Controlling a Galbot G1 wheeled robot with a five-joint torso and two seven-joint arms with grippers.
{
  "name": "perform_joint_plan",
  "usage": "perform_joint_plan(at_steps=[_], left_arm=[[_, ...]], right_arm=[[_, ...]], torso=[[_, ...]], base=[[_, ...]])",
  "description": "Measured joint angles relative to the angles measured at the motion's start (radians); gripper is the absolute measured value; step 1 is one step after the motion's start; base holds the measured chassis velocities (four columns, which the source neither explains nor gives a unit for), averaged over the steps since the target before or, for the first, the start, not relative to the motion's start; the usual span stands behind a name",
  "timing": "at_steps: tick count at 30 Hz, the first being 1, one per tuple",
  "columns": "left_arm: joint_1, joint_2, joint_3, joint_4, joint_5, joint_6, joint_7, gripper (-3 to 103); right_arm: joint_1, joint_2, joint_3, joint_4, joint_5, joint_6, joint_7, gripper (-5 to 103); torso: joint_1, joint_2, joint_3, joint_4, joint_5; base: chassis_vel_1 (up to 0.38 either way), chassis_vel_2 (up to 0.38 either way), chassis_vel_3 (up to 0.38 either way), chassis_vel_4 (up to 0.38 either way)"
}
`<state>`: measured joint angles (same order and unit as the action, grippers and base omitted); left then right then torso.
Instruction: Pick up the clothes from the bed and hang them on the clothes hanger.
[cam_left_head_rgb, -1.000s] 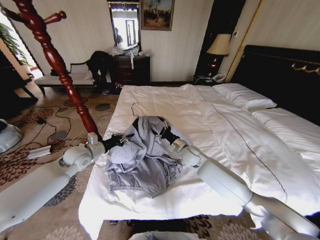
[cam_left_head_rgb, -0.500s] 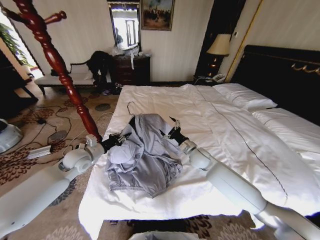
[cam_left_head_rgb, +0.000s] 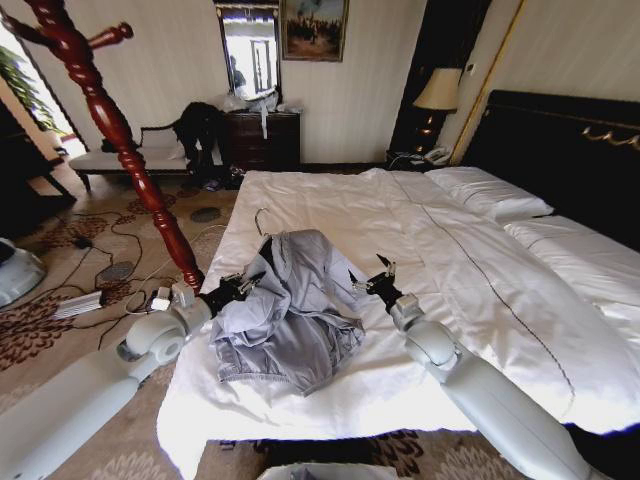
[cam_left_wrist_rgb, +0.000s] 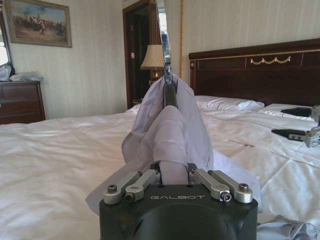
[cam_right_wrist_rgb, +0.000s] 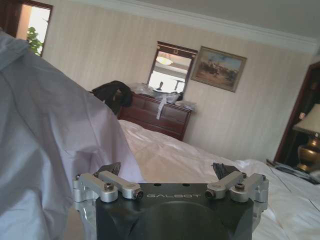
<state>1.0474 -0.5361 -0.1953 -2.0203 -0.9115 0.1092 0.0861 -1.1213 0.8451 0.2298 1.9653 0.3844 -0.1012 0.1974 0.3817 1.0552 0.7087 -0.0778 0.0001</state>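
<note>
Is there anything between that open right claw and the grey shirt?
No: in the head view, a finger of the right claw overlaps the shirt's edge.

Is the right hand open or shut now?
Open. The right hand hangs over the white bed, fingers spread with nothing between them, beside the crumpled light grey-blue shirt.

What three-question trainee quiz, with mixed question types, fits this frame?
1. True or false: the right gripper is clamped on the clothes.
2. Which gripper holds the clothes? A) left B) right C) both
3. Fill in: the hem of the clothes lies on the ____.

Key:
1. False; its fingers are spread, with no fabric between them.
2. A; the left gripper is shut on them.
3. Bed.
</note>
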Motion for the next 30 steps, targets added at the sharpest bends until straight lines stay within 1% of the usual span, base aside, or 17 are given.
perform_joint_plan(at_steps=[2,4,5,8,9,13,14,17,18,21,22,26,27,30], left_arm=[[0.029,-0.002,-0.032,-0.010,0.010,-0.004,0.000,18],[0.072,-0.002,-0.083,-0.022,0.013,-0.005,0.000,18],[0.072,-0.002,-0.083,-0.022,0.013,-0.005,0.000,18],[0.133,-0.006,-0.144,-0.040,0.012,-0.009,0.001,18],[0.133,-0.006,-0.144,-0.040,0.012,-0.009,0.001,18],[0.204,-0.025,-0.195,-0.067,0.023,-0.011,-0.002,18],[0.204,-0.025,-0.195,-0.067,0.023,-0.011,-0.002,18],[0.249,-0.040,-0.236,-0.082,0.040,-0.017,-0.018,18],[0.249,-0.040,-0.236,-0.082,0.040,-0.017,-0.018,18],[0.306,-0.055,-0.289,-0.106,0.047,-0.020,-0.026,18],[0.306,-0.055,-0.289,-0.106,0.047,-0.020,-0.026,18],[0.344,-0.079,-0.330,-0.126,0.058,-0.024,-0.035,18],[0.344,-0.079,-0.330,-0.126,0.058,-0.024,-0.035,18],[0.356,-0.101,-0.348,-0.141,0.068,-0.025,-0.040,18]], right_arm=[[-0.062,0.009,0.060,0.021,0.001,0.008,-0.010,100],[-0.135,0.016,0.121,0.049,-0.010,0.013,-0.022,100],[-0.135,0.016,0.121,0.049,-0.010,0.013,-0.022,100],[-0.248,0.032,0.210,0.093,-0.041,0.028,-0.040,100],[-0.248,0.032,0.210,0.093,-0.041,0.028,-0.040,100],[-0.367,0.063,0.307,0.142,-0.075,0.051,-0.064,100],[-0.367,0.063,0.307,0.142,-0.075,0.051,-0.064,100],[-0.451,0.092,0.381,0.184,-0.090,0.066,-0.082,100],[-0.451,0.092,0.381,0.184,-0.090,0.066,-0.082,100],[-0.524,0.129,0.429,0.214,-0.105,0.081,-0.101,100],[-0.524,0.129,0.429,0.214,-0.105,0.081,-0.101,100],[-0.594,0.196,0.459,0.235,-0.138,0.102,-0.116,100],[-0.594,0.196,0.459,0.235,-0.138,0.102,-0.116,100],[-0.632,0.261,0.467,0.244,-0.166,0.123,-0.126,100]], torso=[[0.000,0.000,0.000,-0.0003,0.0000],[0.000,0.000,0.000,0.0000,0.0000],[0.000,0.000,0.000,0.0000,0.0000],[0.000,0.000,0.000,-0.0001,-0.0002],[0.000,0.000,0.000,-0.0001,-0.0002],[0.000,0.000,0.000,0.0000,-0.0001],[0.000,0.000,0.000,0.0000,-0.0001],[0.000,0.000,0.000,-0.0002,-0.0001],[0.000,0.000,0.000,-0.0002,-0.0001],[0.000,0.000,0.000,0.0001,-0.0001],[0.000,0.000,0.000,0.0001,-0.0001],[0.000,0.000,0.000,-0.0002,-0.0002],[0.000,0.000,0.000,-0.0002,-0.0002],[0.000,0.000,0.000,0.0000,-0.0002]], base=[[0.000,0.000,0.000,0.000],[0.000,0.000,0.000,0.000],[0.000,0.000,0.000,0.000],[0.000,0.000,0.000,0.000],[0.000,0.000,0.000,0.000],[0.000,0.000,0.000,0.000],[0.000,0.000,0.000,0.000],[0.000,0.000,0.000,0.000],[0.000,0.000,0.000,0.000],[0.000,0.000,0.000,0.000],[0.000,0.000,0.000,0.000],[0.000,0.000,0.000,0.000],[0.000,0.000,0.000,0.000],[0.000,0.000,0.000,0.000]])
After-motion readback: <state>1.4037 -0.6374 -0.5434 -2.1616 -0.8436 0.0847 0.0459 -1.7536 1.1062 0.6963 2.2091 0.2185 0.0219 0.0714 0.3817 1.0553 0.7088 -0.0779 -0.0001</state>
